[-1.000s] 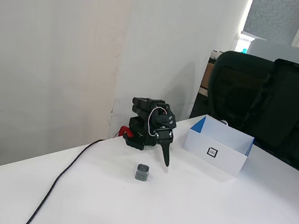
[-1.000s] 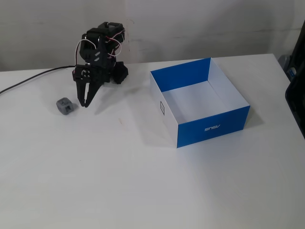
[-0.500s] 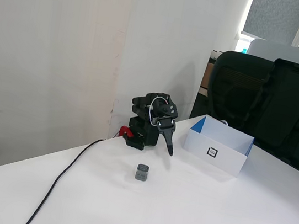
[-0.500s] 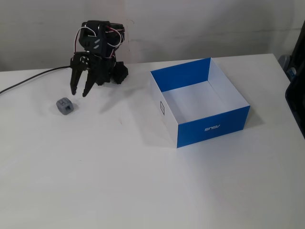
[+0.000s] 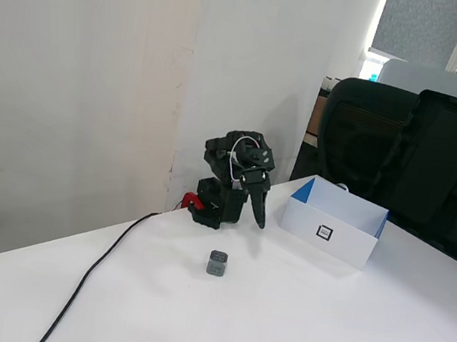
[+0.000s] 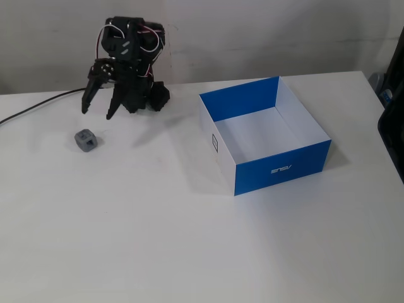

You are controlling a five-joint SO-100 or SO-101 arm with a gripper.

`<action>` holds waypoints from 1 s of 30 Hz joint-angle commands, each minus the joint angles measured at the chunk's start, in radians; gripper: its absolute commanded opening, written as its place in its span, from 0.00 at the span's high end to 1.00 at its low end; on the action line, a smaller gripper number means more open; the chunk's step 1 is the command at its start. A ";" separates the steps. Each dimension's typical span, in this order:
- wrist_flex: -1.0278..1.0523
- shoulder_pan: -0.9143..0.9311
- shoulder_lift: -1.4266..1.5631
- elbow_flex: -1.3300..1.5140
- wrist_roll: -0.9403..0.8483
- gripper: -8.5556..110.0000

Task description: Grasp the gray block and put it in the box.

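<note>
While the gripper [image 6: 96, 112] hangs spread wide and empty near the table's [image 6: 158, 240] far edge, the block [image 6: 86, 139] sits below it (untouched), well apart from the box [image 6: 278, 169].

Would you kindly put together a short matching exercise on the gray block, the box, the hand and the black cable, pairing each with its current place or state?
Things:
1. gray block
2. box
3. hand
4. black cable

Places or states:
A. open, raised above the table, holding nothing
B. trails across the table from the arm's base to the table's edge
C. empty, blue walls showing
D. sits alone on the table, below the hand

Pairs: 1-D, 2-C, 3-A, 4-B
</note>
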 commanded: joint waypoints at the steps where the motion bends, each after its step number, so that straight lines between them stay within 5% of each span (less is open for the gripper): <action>1: 0.000 -0.046 -0.109 -0.126 0.048 0.72; 13: -0.060 -0.158 -0.339 -0.219 0.193 0.67; 30: 0.003 -0.061 -0.678 -0.387 0.353 0.65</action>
